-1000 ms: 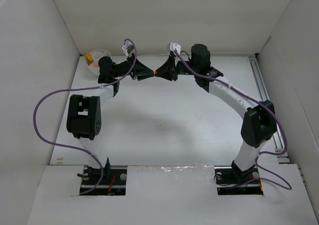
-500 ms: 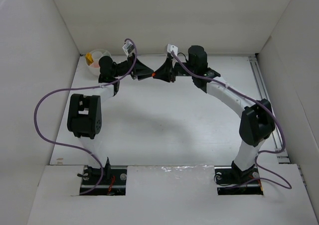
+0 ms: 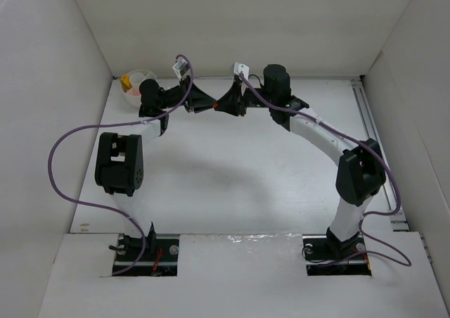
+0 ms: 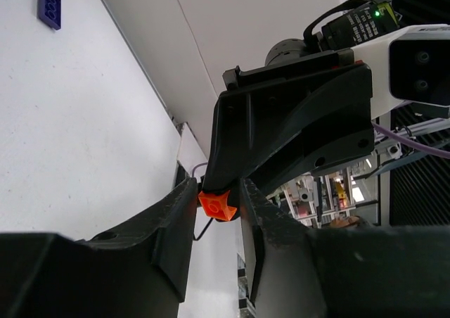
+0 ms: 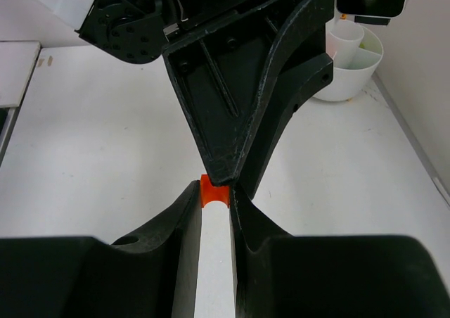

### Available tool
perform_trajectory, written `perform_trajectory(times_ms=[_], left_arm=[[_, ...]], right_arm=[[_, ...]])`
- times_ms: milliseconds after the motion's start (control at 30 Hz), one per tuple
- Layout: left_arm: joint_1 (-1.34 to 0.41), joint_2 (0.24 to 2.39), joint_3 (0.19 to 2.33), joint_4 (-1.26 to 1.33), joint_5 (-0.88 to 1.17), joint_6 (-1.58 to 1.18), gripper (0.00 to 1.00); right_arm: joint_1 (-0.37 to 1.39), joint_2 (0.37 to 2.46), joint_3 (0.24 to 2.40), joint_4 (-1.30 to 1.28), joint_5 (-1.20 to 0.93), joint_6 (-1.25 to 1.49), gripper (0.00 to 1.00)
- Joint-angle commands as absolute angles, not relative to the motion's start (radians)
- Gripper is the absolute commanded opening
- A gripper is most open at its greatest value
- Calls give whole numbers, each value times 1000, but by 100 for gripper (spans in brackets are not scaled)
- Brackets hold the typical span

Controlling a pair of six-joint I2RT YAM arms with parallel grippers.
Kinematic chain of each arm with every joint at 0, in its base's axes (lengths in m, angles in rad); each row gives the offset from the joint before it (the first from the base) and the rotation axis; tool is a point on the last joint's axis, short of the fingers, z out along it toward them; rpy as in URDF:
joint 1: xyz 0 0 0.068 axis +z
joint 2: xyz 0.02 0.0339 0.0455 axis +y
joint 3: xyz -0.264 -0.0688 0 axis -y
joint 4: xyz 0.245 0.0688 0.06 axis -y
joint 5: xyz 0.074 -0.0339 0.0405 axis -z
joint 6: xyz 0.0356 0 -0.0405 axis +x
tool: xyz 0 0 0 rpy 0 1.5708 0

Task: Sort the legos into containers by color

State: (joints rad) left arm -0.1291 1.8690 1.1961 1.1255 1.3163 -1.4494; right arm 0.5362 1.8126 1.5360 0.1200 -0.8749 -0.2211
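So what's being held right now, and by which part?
An orange brick: the right tool pinches its sides with its tips.

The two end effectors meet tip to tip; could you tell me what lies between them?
An orange lego, gripped by the right end effector only; both wrist views show it.

You get no readable text: left arm's white tag [image 3: 181, 67] and right arm's white tag [image 3: 243, 69] are too small.
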Motion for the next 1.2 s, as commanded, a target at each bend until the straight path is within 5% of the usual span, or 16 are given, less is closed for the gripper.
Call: perform_trajectory(times_ms=[0, 100, 333, 933, 1167], left_arm=[[-130, 1855, 1239, 1184, 1336, -1453, 30], [-130, 1864, 1239, 1184, 1336, -1453, 38], [-130, 1864, 1239, 1175, 1336, -1453, 39], [-130, 1864, 1239, 1164, 1336, -1453, 27], [-130, 1864, 1239, 1127, 1336, -1431, 43]], right_arm=[[537, 1816, 1583, 172, -870, -233, 0], [537, 1816, 1583, 172, -870, -233, 0], [528, 1816, 1583, 172, -861, -233, 0], [509, 1825, 1583, 172, -851, -252, 0], [518, 1825, 1583, 172, -851, -252, 0]])
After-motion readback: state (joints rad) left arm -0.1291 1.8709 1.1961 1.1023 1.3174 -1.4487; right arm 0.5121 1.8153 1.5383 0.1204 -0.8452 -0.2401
